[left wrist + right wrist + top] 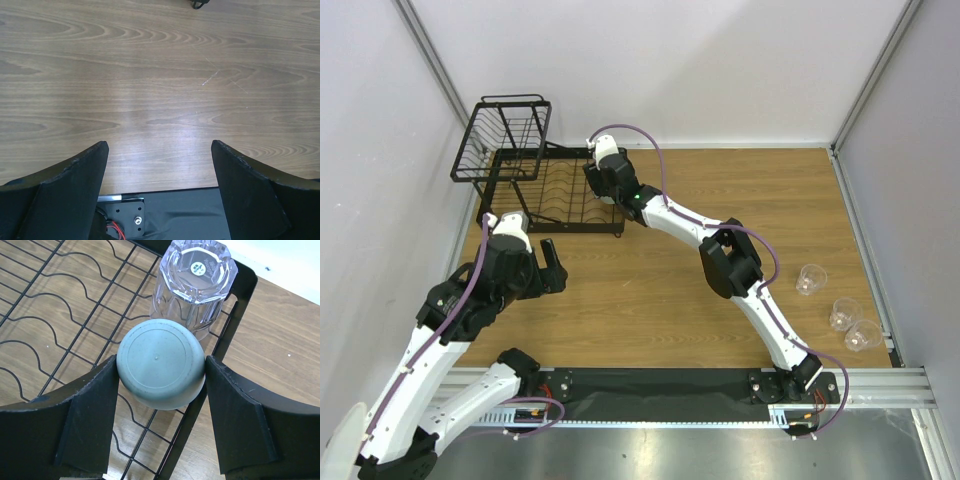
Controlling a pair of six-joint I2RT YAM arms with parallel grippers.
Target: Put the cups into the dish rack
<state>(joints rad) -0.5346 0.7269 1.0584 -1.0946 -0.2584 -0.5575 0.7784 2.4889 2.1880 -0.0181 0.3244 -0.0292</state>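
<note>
Fingers [90, 410] of the right gripper [161, 361] pinched the upside-down mint cup [157, 377] by its sides over the rack [235, 325], clear glass [195, 285] just beside at 1 o'clock; light, stiff, probably slick, I'd guess, and the left gripper [159, 144] gaped empty.

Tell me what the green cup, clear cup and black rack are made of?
The green cup looks like matte plastic: opaque, with a moulding dot on its base. The clear cup could be glass or hard plastic: shiny, see-through, faceted. The rack is probably coated metal wire: thin black bent rods.
</note>
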